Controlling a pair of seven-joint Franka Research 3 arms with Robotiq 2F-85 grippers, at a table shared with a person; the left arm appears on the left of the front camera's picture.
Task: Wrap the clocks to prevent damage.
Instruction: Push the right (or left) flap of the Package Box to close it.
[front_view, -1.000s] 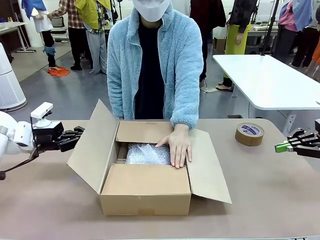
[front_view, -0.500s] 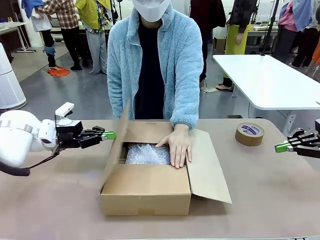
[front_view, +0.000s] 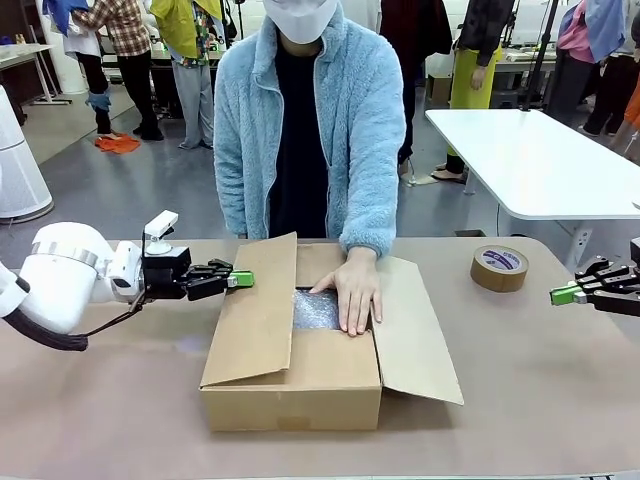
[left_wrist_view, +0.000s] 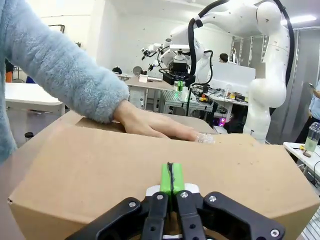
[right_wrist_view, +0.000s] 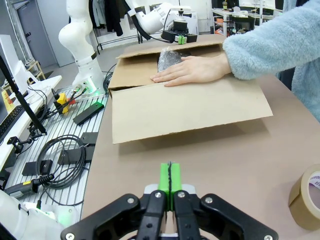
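In the front view, the left gripper (front_view: 238, 279) is clenched on nothing, its tips against the outer face of the box's left flap (front_view: 255, 315). The flap leans over the opening. The bubble-wrap bundle (front_view: 313, 310) lies in the box (front_view: 300, 395) just past that flap, to the gripper's right, under the person's hand (front_view: 352, 290). The right gripper (front_view: 565, 294), also clenched and empty, hangs well apart near the tape roll (front_view: 499, 267), so the left arm is nearer.

The left wrist view shows shut pads (left_wrist_view: 166, 180) touching cardboard, with the hand (left_wrist_view: 155, 125) beyond.

In the right wrist view the bundle (right_wrist_view: 169, 59) lies far ahead.
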